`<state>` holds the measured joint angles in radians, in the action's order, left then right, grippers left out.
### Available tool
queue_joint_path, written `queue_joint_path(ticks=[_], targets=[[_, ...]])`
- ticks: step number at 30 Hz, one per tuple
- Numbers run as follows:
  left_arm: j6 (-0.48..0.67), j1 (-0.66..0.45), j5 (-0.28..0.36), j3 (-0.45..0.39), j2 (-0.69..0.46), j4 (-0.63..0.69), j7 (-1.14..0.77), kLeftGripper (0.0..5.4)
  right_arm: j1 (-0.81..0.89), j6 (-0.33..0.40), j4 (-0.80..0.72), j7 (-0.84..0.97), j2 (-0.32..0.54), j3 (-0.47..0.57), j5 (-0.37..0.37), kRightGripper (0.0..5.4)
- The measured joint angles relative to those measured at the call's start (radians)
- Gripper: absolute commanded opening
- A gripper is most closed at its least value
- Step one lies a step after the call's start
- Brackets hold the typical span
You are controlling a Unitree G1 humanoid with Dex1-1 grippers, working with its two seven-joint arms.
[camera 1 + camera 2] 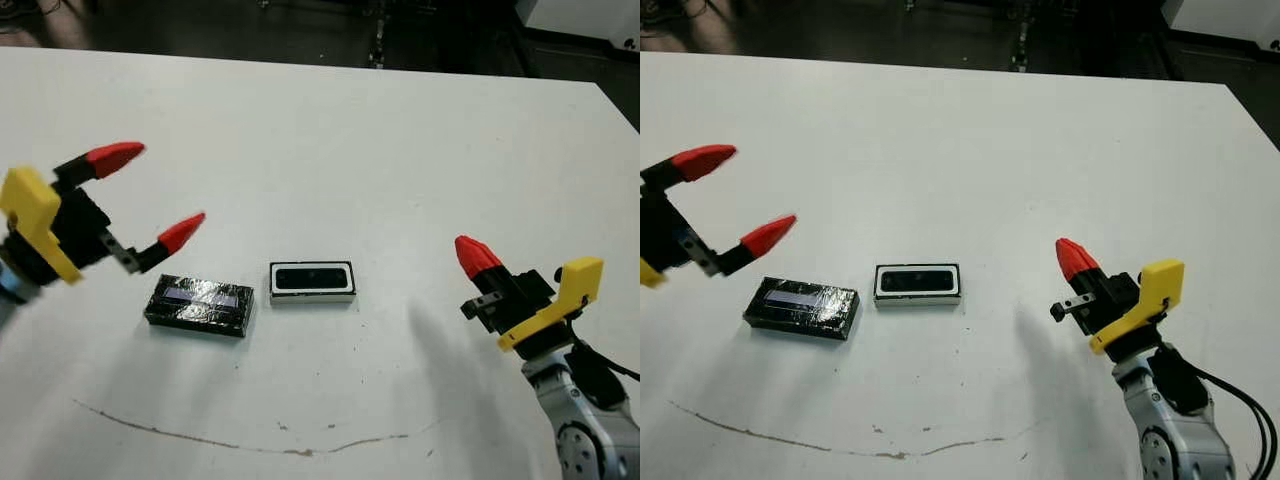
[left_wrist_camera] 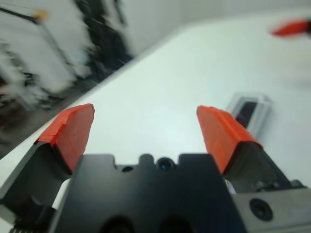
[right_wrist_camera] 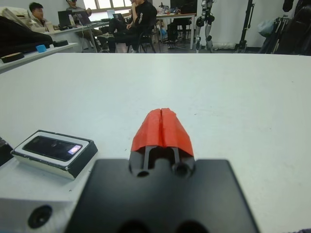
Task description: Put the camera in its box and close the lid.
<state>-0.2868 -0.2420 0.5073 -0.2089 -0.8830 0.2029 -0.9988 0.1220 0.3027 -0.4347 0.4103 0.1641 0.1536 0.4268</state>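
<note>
A white tabletop fills most of the scene, with a thin brown curved streak across its near part. Beyond its far edge, people sit at desks with laptops, and dark stands rise nearby.

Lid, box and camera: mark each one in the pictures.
Lid (image 1: 198, 304), left eye view, on its glossy top near the pale strip.
Box (image 1: 312, 295), left eye view, on its white front rim.
Camera (image 1: 312, 278), left eye view, on its dark face inside the box.
</note>
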Motion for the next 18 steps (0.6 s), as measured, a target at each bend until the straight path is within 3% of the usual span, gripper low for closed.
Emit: queue_joint_path(ticks=[5, 9, 13, 18], targets=[[-0.071, -0.197, -0.013, 0.138, -0.056, -0.17, -0.223, 5.4, -0.006, -0.005, 0.013, -0.007, -0.001, -0.006, 0.004, 0.01], [-0.032, -0.328, -0.074, 0.244, -0.067, -0.297, -0.414, 5.4, -0.008, -0.007, 0.016, -0.01, -0.001, -0.013, 0.009, 0.01], [0.008, -0.392, -0.122, 0.309, -0.057, -0.376, -0.527, 5.4, -0.009, -0.007, 0.016, -0.025, -0.001, -0.015, 0.009, 0.01], [-0.034, -0.405, -0.115, 0.34, -0.043, -0.432, -0.603, 5.4, -0.01, -0.007, 0.016, -0.028, -0.001, -0.018, 0.013, 0.01]])
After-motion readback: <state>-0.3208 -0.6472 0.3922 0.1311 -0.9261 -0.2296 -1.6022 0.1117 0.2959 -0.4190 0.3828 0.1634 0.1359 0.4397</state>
